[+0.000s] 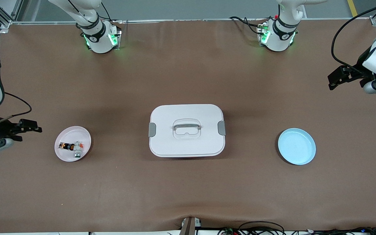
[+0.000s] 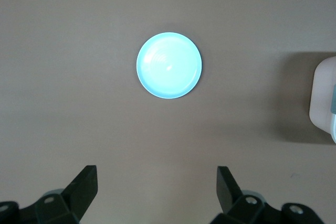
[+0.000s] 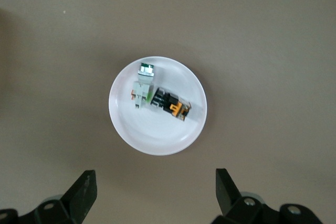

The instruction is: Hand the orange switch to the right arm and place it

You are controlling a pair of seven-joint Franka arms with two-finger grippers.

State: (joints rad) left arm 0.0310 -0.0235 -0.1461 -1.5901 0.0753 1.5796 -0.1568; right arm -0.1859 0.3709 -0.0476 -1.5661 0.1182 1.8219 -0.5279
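Note:
The orange switch [image 1: 66,146], a small black part with orange on it, lies in a white plate [image 1: 73,131] at the right arm's end of the table. It also shows in the right wrist view [image 3: 172,106], lying in the plate [image 3: 157,139] beside a white-grey part. My right gripper [image 1: 28,130] is open and empty over the bare table beside that plate, with its open tips also in the right wrist view [image 3: 156,178]. My left gripper [image 1: 334,78] is open and empty over the table at the left arm's end [image 2: 157,176].
A white-grey part with a green top [image 1: 78,149] lies next to the switch [image 3: 143,88]. A white lidded box [image 1: 186,130] stands mid-table. A light blue plate [image 1: 296,146] lies toward the left arm's end [image 2: 169,65]. Cables run along the table's near edge.

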